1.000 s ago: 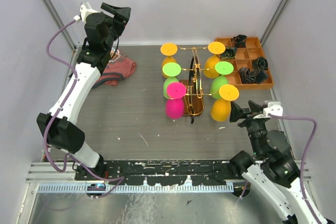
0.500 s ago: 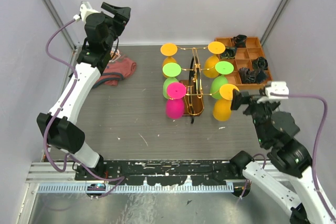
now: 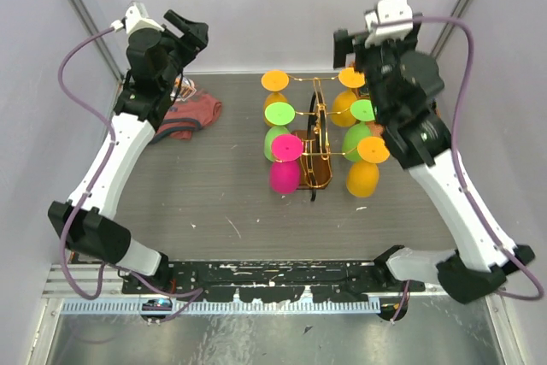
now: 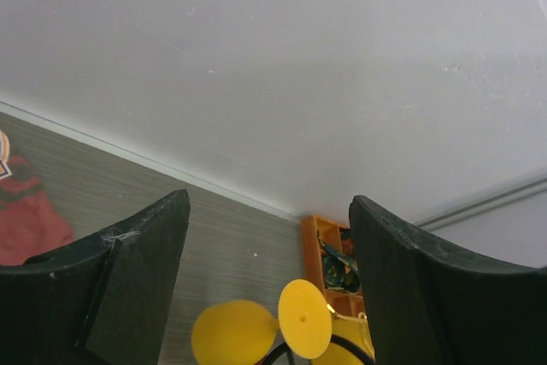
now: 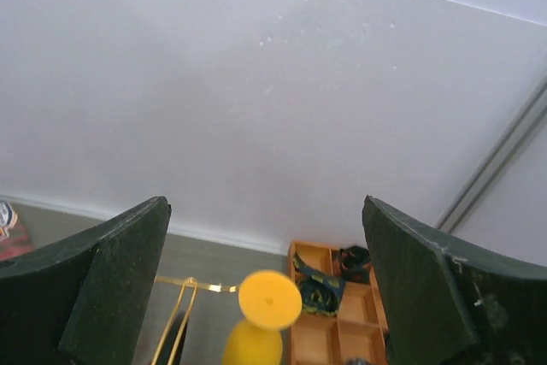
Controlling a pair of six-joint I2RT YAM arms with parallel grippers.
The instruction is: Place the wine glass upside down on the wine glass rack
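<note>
Top external view: the yellow wine glass (image 3: pixel 362 175) hangs inverted on the wine glass rack (image 3: pixel 318 160) — light, slick, probably plastic; take it by the stem. Left gripper (image 3: pixel 190 30) and right gripper (image 3: pixel 352 43) gape empty.

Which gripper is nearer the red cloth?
Left. The left gripper hangs raised near the cloth at back left; the right gripper is raised across the rack from it.
</note>
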